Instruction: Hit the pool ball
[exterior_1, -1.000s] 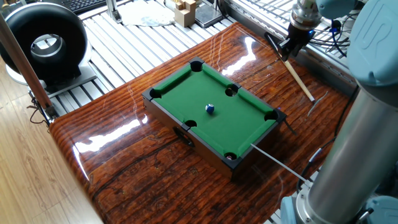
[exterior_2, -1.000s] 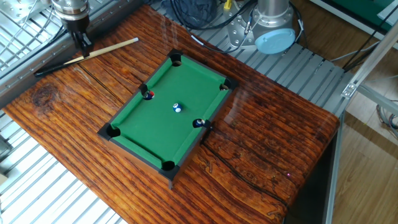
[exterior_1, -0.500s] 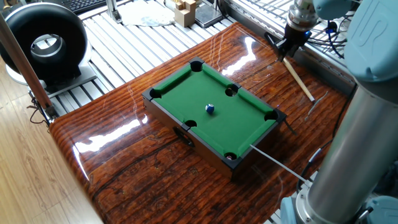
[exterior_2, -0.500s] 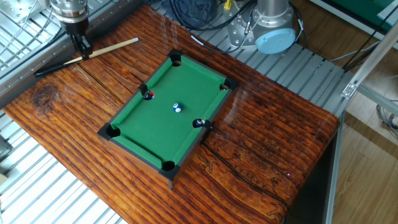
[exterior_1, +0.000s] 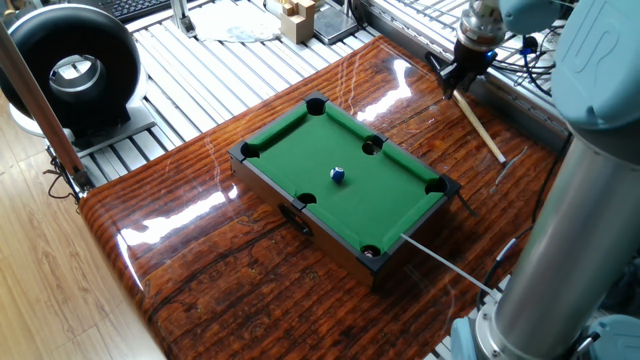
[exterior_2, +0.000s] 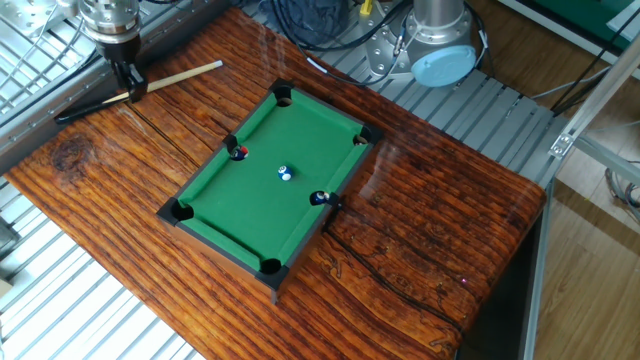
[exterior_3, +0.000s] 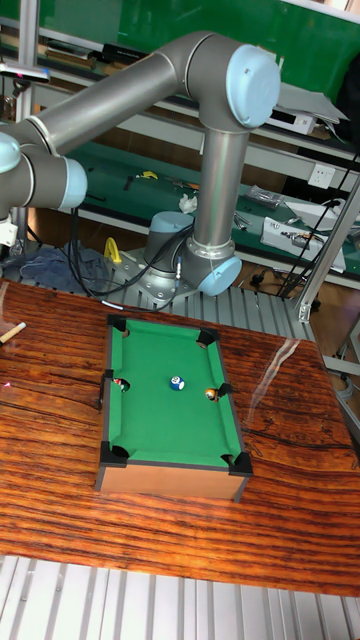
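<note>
Pool ball waits mid-felt, cue at the far edge

Pool ball (exterior_1: 338, 175) lies centrally on the mini table (exterior_1: 300, 150); I judge it light and free-rolling. Beyond, on the surface (exterior_1: 230, 270), my gripper (exterior_2: 130, 84) seems clamped on the cue (exterior_2: 185, 74) near its dark butt.

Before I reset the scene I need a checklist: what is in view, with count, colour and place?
Mini pool table: one, green felt, black frame, mid wooden table.
Pool ball: one, blue with white spot, mid-felt.
Other balls: red one and yellow-black one at opposite side pockets.
Cue stick: one, pale wood, dark butt, on the table's far edge.
Black ring device: one, beside the table.
Tool: one, black, at the cue; grip unclear.
</note>
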